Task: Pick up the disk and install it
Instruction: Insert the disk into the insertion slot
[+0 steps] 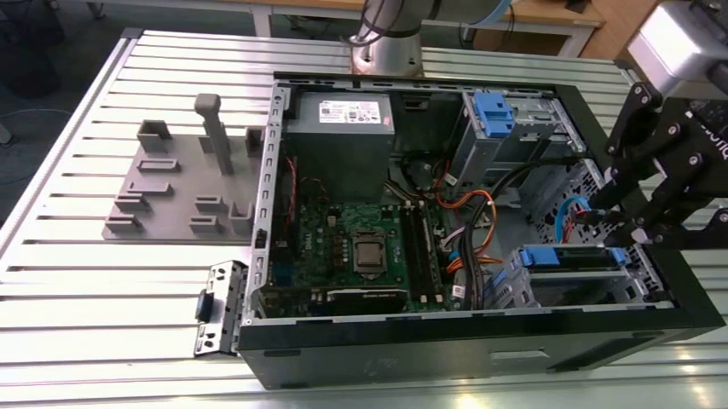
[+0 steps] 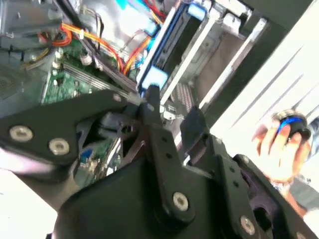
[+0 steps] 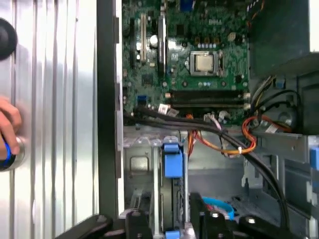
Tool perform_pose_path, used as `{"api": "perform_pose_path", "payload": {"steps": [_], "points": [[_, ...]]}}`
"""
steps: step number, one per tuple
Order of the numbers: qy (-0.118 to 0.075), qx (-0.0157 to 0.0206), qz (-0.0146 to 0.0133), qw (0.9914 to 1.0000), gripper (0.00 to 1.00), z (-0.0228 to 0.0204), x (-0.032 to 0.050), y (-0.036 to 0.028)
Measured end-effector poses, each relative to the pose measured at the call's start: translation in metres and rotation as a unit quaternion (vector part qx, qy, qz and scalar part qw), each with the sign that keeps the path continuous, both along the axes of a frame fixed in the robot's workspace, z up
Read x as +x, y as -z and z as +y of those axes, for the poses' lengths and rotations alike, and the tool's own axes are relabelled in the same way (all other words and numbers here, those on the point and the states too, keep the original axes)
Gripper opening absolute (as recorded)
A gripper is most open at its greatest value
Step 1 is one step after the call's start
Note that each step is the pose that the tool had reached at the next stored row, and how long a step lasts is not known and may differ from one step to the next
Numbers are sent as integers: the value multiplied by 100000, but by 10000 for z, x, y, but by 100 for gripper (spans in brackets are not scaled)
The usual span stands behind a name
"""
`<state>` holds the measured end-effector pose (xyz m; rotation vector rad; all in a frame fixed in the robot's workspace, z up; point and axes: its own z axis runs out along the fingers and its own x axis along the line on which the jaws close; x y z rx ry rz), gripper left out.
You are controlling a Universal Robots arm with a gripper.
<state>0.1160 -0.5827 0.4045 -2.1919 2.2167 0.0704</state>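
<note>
An open desktop computer case (image 1: pixel 478 341) lies on its side on a slatted aluminium table (image 1: pixel 102 315), its green motherboard (image 1: pixel 364 247) facing up with the silver-lidded processor near the middle. In the exterior view the black gripper (image 1: pixel 620 223) reaches in from the exterior view's right and hangs over the drive cage (image 1: pixel 580 285) at the near right corner of the case. The disk (image 1: pixel 569 258) sits in that cage, edge up, its blue plastic bracket showing along the top of the bay. In the first wrist view the disk (image 3: pixel 173 164) appears as a narrow edge with a blue tab, slotted between the grey metal walls of the bay, and the gripper's black fingers (image 3: pixel 197 209) stand close on either side of its near end. In the second wrist view one fingertip (image 2: pixel 151 97) lies right at the blue end tab of the disk (image 2: pixel 157 77). Whether the fingers are pressing on the disk or only flanking it cannot be told. Orange and black cables (image 1: pixel 466 230) run between the motherboard and the cage. A grey power supply (image 1: pixel 341 136) with a white sticker sits at the far side of the case, and a grey fixture block (image 1: pixel 176 187) stands on the table to the exterior view's left. A person's hand (image 2: pixel 279 149) rests on a round blue-and-black knob on the table beside the case.
</note>
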Motion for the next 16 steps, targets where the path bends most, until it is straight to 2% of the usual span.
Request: {"api": "perform_pose_path", "payload": {"steps": [3, 4, 5, 6, 7, 8, 10, 12, 16], "points": [[0, 372, -1, 99999, 44, 0, 0, -1], [2, 396, 0, 99999, 42, 1, 0, 1], [1, 397, -1, 99999, 36, 2, 0, 3], [2, 392, 0, 99999, 36, 2, 0, 6], [2, 399, 1, 99999, 30, 1, 0, 15], [2, 406, 2, 99999, 24, 1, 0, 32], [3, 401, 2, 99999, 24, 1, 0, 66], [1, 415, 9, 99999, 13, 1, 4, 104], [-7, 417, 80, 99999, 10, 12, 52, 176]]}}
